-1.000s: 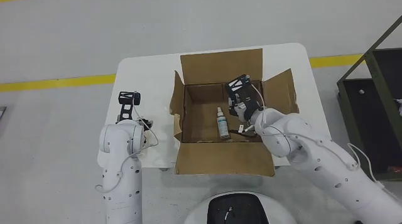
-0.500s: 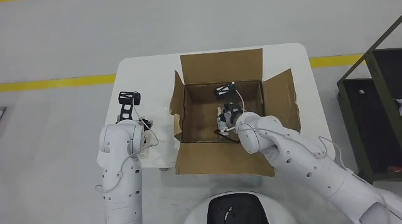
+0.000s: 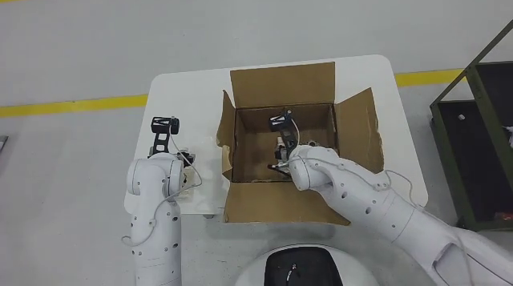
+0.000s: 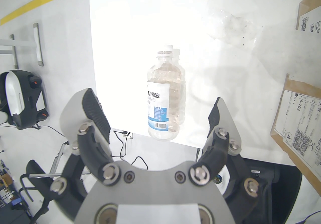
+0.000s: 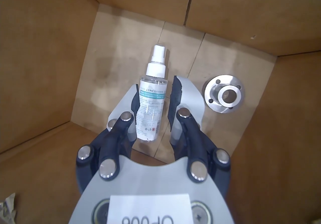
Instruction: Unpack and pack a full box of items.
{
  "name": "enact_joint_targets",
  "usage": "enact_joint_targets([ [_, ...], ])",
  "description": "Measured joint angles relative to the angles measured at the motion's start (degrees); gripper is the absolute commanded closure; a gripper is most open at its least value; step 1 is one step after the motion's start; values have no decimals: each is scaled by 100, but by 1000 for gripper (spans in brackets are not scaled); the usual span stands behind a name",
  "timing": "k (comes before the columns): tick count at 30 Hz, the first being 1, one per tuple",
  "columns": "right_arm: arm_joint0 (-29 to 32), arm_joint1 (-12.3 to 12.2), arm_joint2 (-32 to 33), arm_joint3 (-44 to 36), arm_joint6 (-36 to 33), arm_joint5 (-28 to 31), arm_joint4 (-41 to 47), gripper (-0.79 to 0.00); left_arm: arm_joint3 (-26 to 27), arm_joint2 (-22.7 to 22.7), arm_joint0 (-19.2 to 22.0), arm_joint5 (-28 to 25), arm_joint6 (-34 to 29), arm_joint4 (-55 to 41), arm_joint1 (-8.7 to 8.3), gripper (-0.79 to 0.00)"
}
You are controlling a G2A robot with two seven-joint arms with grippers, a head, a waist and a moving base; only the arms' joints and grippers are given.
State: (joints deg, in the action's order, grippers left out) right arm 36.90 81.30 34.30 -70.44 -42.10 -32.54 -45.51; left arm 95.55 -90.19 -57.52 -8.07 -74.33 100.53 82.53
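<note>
Cardboard box [image 3: 282,84] holds your right gripper [image 5: 156,84], its fingers set close on either side of the spray bottle [image 5: 151,99], which lies on the box floor, with a slim gap at one finger (white label, teal band, fine print). A metal flange [image 5: 223,95] sits just outside one finger. Your left gripper [image 4: 153,96] gapes wide, holding nothing. A clear bottle [image 4: 164,99] with a barcoded label lies beyond its fingertips.

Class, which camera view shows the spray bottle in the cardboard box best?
The right wrist view: the spray bottle lies whole on the box floor, straddled by the right pincer. In the top view the right arm covers most of it. The left wrist view faces two clear bottles on the table.
</note>
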Motion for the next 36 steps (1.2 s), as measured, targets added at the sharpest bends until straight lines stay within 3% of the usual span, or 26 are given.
enact_joint_targets([
  [5,-46,133,-49,267,23,-30,3,-376,0,0,0,0,0,0,0,-785],
  [36,-132,663,50,1332,-22,223,-127,-366,0,0,0,0,0,0,0,-785],
])
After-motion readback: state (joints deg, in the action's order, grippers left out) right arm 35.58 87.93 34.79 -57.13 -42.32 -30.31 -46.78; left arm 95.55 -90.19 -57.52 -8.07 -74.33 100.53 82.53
